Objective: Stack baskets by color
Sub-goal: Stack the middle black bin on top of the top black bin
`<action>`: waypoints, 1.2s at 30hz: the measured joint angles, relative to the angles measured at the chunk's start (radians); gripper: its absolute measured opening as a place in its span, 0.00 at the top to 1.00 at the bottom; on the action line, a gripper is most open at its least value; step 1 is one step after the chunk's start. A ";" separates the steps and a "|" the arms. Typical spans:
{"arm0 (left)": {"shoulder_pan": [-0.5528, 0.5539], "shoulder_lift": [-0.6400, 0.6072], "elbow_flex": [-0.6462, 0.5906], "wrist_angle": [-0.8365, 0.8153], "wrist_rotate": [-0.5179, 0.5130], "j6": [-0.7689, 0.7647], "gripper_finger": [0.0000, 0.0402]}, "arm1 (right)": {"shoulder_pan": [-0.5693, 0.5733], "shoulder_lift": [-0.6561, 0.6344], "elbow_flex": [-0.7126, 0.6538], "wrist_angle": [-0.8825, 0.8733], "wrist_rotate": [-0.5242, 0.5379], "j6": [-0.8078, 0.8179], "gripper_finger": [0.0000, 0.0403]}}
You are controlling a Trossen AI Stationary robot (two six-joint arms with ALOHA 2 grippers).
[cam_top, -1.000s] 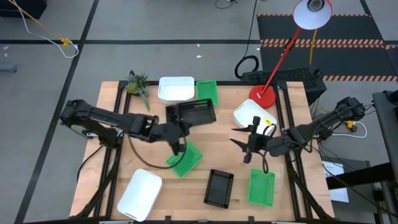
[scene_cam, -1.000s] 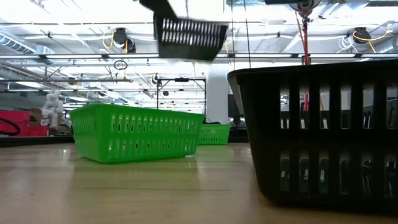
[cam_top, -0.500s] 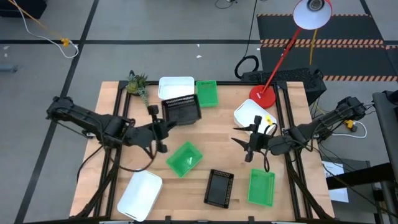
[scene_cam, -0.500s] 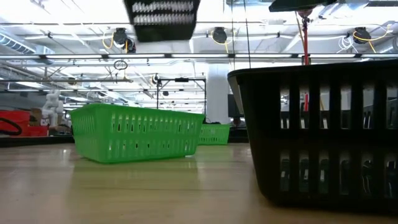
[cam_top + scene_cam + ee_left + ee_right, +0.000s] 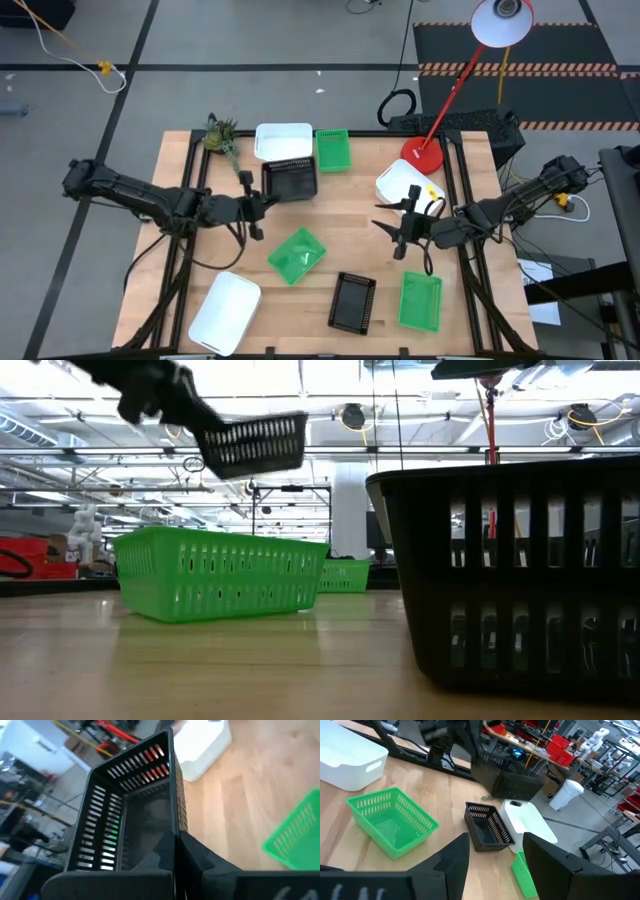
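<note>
My left gripper (image 5: 260, 203) is shut on a black mesh basket (image 5: 290, 180), which hangs in the air (image 5: 255, 442) at the table's far middle. Behind it rest a white basket (image 5: 283, 142) and a green one (image 5: 333, 150). The right wrist view shows another black basket (image 5: 487, 830) on the table beside that white one. A green basket (image 5: 296, 255) sits mid-table. A black basket (image 5: 353, 300), a green one (image 5: 420, 300) and a white one (image 5: 225, 312) lie near the front edge. My right gripper (image 5: 388, 222) hovers open at the right, beside a further white basket (image 5: 400, 180). My left gripper pinches one side wall of the black basket (image 5: 175, 827) close to a corner, one finger inside (image 5: 162, 852) and one outside. The fingers come nearly level from the table's left. The basket hangs clear of the table, open side up and slightly tilted.
A red lamp base (image 5: 422, 155) stands at the far right and a plant sprig (image 5: 220, 135) at the far left corner. Bare wood lies between the centre green basket and my right gripper.
My left gripper has drawn back toward the table's left edge and come down, carrying the black basket. The basket has swung leftward with it and now hangs lower and slightly tilted, clear of the table. My right gripper has kept still.
</note>
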 joint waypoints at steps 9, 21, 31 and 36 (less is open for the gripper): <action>0.146 0.004 -0.146 0.158 0.153 0.039 0.98 | -0.006 0.000 0.000 -0.006 -0.003 0.008 0.55; 0.236 0.010 -0.225 0.233 0.290 0.038 0.98 | -0.038 0.000 -0.027 0.001 -0.003 0.009 0.55; 0.290 0.129 -0.227 0.262 0.293 0.030 0.98 | -0.045 0.000 -0.027 0.001 -0.004 0.024 0.55; 0.310 0.177 -0.227 0.275 0.293 0.029 0.96 | -0.045 0.000 -0.027 0.001 -0.004 0.024 0.55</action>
